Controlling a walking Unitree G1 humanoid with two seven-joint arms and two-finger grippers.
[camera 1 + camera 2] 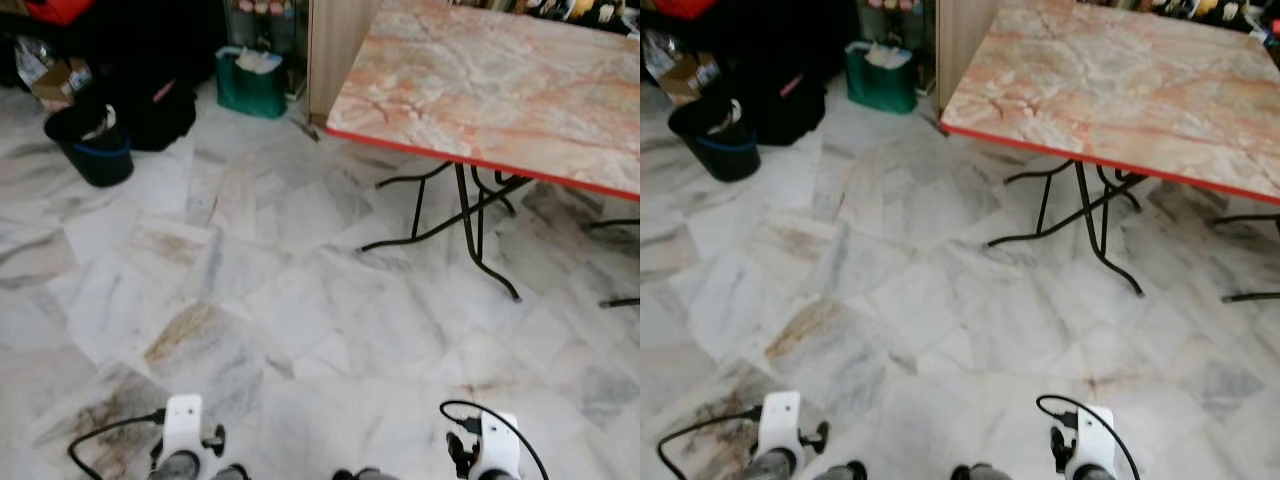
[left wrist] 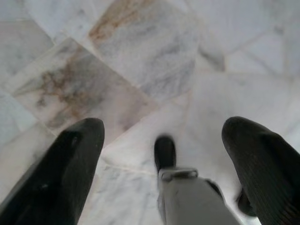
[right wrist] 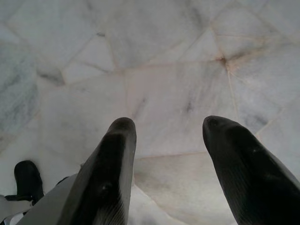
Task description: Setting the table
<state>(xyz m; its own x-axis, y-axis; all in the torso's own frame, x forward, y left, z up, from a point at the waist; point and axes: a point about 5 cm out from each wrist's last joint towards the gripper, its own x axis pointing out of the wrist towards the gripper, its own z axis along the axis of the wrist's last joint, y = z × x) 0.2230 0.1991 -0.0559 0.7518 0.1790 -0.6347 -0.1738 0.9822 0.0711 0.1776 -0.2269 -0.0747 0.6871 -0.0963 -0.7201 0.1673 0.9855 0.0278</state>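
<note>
A folding table (image 1: 520, 80) with a pink marble-pattern top, a red edge and black legs (image 1: 470, 225) stands ahead on the right; its top is bare. Both arms hang low at my sides, their white wrists at the bottom of the eye views, left (image 1: 183, 430) and right (image 1: 497, 445). In the left wrist view my left gripper (image 2: 161, 136) is open over the marble floor with nothing between its fingers. In the right wrist view my right gripper (image 3: 168, 131) is open too, empty, above the floor.
White marble floor (image 1: 250, 280) stretches between me and the table. A black bucket (image 1: 90, 145), a black bag (image 1: 160, 110) and a green bag (image 1: 252, 82) stand at the far left, beside a wooden cabinet side (image 1: 335, 50).
</note>
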